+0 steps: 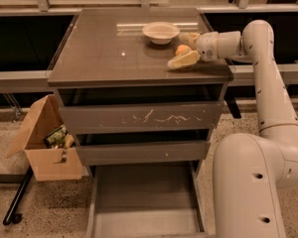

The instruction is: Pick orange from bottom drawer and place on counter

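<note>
Robot arm [270, 90]: cream-white, rising at the right of the cabinet and bending left over the top at the wrist.
Desk [102, 51]: glossy grey-brown top of the drawer cabinet with a thick dark edge; it carries the bowl, the orange and the claw, all toward its right rear part.
Bottom drawer [144, 205]: pulled far out toward the camera, its flat grey floor in view between thin side walls.
Top drawer [139, 119]: front marked with pale scratches, slightly out from the cabinet.
Middle drawer [141, 152]: plain front, just below the top one.
Cardboard box [45, 155]: on the speckled floor left of the cabinet, flaps open, some small packets inside.
Bowl [161, 32]: cream-white, round, upright near the rear edge of the desk, just left of the claw.
Claw [177, 51]: low over the right side of the desk, pointing left, its two fingers [185, 60] spread apart with the orange between them.
Orange [183, 49]: small and round, on the desk between the claw's fingers, near the bowl and apart from it.
</note>
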